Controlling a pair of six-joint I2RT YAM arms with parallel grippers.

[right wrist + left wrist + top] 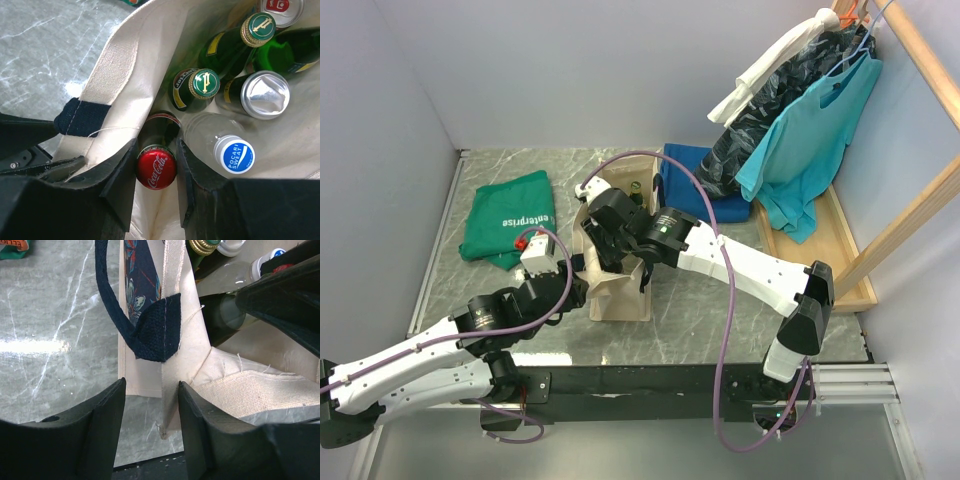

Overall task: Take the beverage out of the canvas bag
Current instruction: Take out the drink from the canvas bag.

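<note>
beverage: Coca-Cola bottle (156, 169), red cap up, upright inside the canvas bag (620, 297), against its near wall.
right gripper (155, 161): reaching down into the bag mouth, jaws closed on the Coca-Cola bottle at the cap and neck.
bag contents: Pocari Sweat bottle (235, 155) just beside the Coke; two green bottles (204, 82) with gold caps and a silver can (265, 94) behind.
bag: standing mid tabletop (720, 300), nearer the back edge.
left gripper (150, 407): low at the bag's outer corner, jaws part open around the canvas fold just below the navy handle (107, 300) end.
green T-shirt (510, 215): folded, toward the back-left corner.
blue cloth (695, 185): near the back edge, right of the bag.
</note>
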